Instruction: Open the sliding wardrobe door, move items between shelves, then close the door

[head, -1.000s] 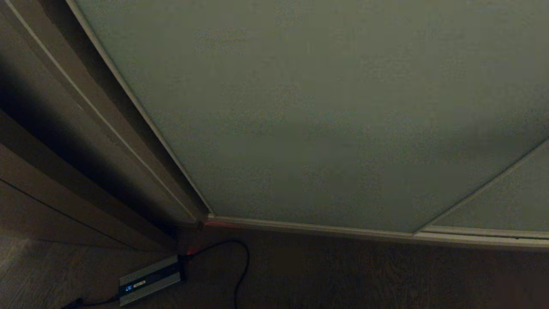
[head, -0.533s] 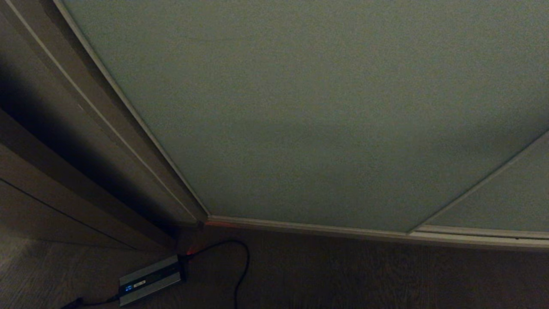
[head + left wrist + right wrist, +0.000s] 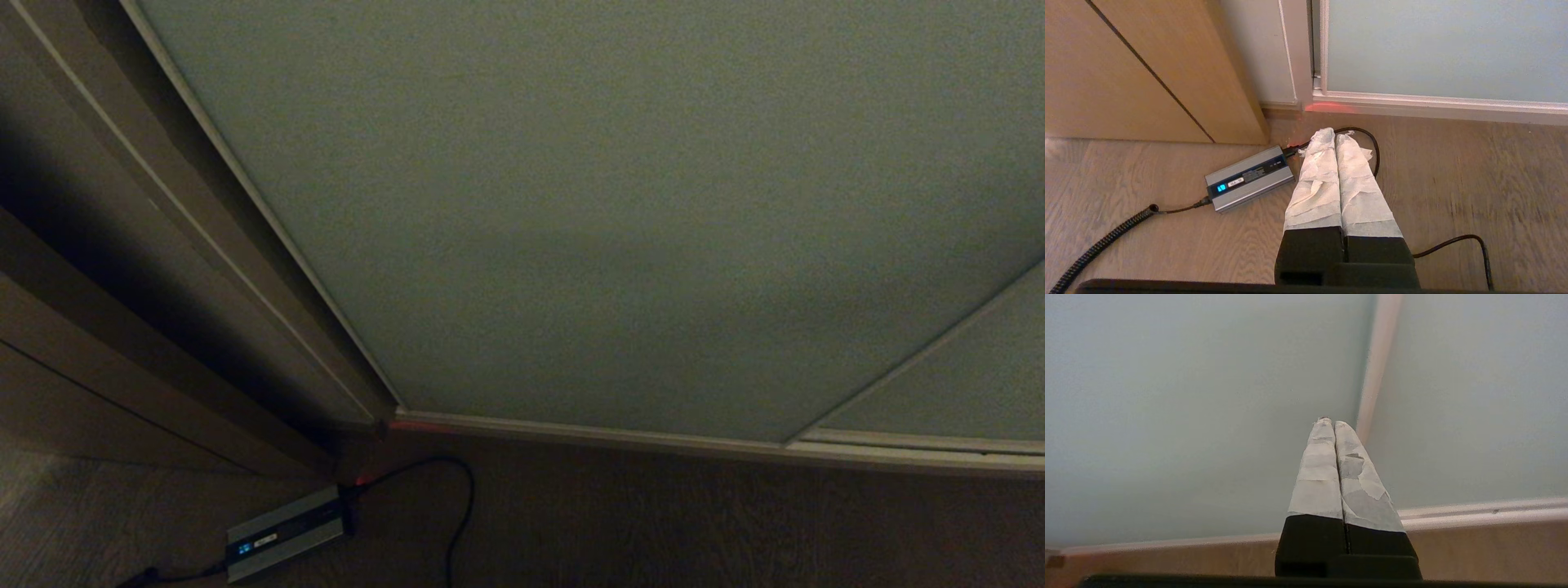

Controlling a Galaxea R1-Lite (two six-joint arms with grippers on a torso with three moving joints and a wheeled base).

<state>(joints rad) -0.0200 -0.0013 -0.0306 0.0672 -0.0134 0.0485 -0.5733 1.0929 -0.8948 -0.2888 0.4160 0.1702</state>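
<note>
On the floor left of the sliding wardrobe door (image 3: 620, 229), grey charger (image 3: 1249, 179), label unreadable, left gripper (image 3: 1336, 136) and right gripper (image 3: 1329, 421) pinched together, empty.

Head cam is looking down and forward, close to the sliding wardrobe door (image 3: 620, 212), catching its bottom-left corner and the grey power brick (image 3: 284, 532) on the floor below it. Left wrist cam is sitting low, facing that same corner, the brick (image 3: 1249, 178) nearer. Right wrist cam is pointing at the door (image 3: 1188, 408) from close in, its vertical frame strip (image 3: 1378, 363) just beyond.
</note>
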